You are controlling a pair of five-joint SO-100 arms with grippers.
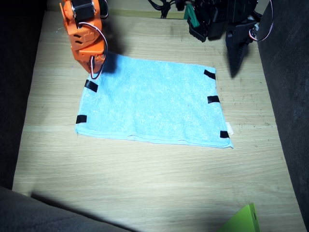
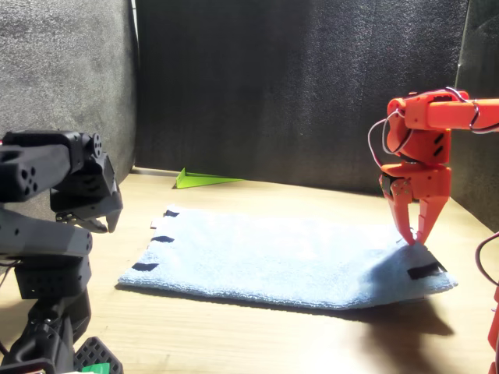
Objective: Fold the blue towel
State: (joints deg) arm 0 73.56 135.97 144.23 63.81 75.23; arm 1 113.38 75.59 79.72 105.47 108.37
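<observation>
The blue towel [image 1: 152, 104] [image 2: 273, 261] lies spread flat on the wooden table except for the lifted corner at my orange gripper, with black tape tabs along both short edges and a small white tag [image 1: 230, 129] at one corner. My right gripper [image 1: 96, 65] [image 2: 414, 240], orange, points straight down onto the towel's far corner by a black tab [image 2: 425, 271]. Its fingertips stand close together at the cloth, and the corner itself is hidden under it in the fixed view. My left gripper [image 1: 236, 55] [image 2: 109, 216], black, hangs off the towel beyond its other short edge, its jaws together and holding nothing.
A bright green flat piece [image 1: 244, 221] [image 2: 204, 179] lies at the table's edge on the far side from the arms. Dark fabric walls surround the table [image 1: 145, 179]. Cables run near the black arm's base [image 1: 263, 26].
</observation>
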